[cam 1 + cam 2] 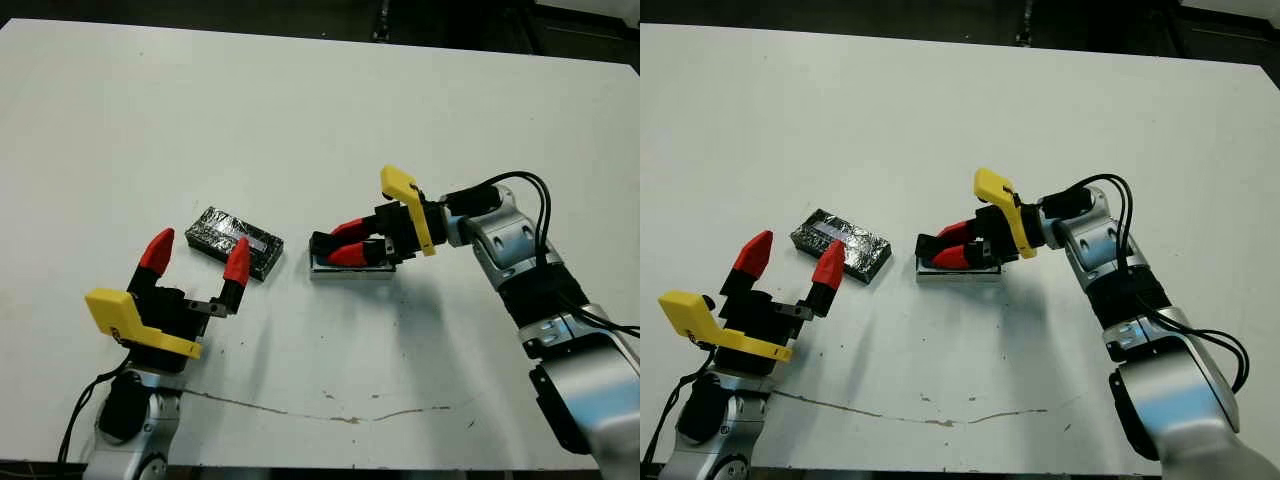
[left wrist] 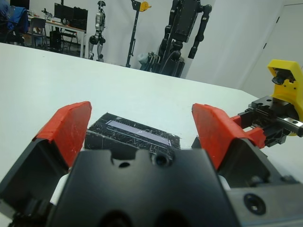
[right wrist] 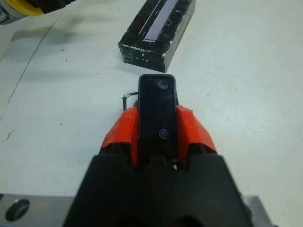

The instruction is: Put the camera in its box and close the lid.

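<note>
Your right gripper (image 3: 157,124) clamps the camera (image 3: 157,113) by its long edges just above the box (image 1: 350,270); it looks light, stiff and slick, so keep the pinch mid-length. Your left gripper (image 1: 197,256) hangs spread wide beside the lid (image 1: 236,241), left of the box. One camera, one box, one lid.

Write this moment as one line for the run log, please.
right gripper: shut on camera, over box | left gripper: open, near lid | lid: on table, beside box
</note>
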Robot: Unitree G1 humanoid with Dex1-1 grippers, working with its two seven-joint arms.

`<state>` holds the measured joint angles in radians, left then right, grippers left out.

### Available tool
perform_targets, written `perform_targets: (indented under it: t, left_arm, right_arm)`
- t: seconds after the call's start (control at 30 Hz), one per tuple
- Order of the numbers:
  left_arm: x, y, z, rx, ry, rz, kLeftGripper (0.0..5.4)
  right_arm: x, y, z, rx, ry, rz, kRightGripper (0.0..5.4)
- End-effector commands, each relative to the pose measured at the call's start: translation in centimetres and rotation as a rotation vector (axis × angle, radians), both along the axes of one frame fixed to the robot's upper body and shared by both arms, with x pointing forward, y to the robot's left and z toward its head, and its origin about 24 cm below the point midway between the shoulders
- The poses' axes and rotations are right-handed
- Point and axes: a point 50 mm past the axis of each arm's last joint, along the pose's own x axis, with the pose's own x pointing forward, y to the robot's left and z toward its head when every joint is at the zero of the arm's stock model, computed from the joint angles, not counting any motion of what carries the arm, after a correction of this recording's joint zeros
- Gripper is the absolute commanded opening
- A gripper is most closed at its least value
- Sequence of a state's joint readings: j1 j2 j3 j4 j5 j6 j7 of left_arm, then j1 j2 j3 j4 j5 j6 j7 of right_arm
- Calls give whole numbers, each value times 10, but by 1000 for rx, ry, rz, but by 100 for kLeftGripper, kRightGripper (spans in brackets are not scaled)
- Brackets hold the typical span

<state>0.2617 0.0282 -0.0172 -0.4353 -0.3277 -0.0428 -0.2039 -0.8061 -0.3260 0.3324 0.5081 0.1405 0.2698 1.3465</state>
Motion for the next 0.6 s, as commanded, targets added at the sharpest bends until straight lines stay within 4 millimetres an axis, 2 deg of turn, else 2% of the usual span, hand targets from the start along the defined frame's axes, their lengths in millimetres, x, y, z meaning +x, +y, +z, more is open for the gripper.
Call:
perform_targets:
  t: [0.03,0.33,0.53,0.6]
  left_arm:
    - [-1,1,-3,7,19,5,540]
    - [-2,1,-2,1,14,2,540]
    - [-1,1,-1,8,8,7,540]
    - [-1,1,-1,9,7,10,540]
  right_arm:
    - [-3,-16,-9,-57,35,-44,166]
    - [-5,-31,-14,-79,49,-44,166]
    - [-6,-35,-15,-169,17,4,166]
    - [-7,-35,-14,-185,10,37,203]
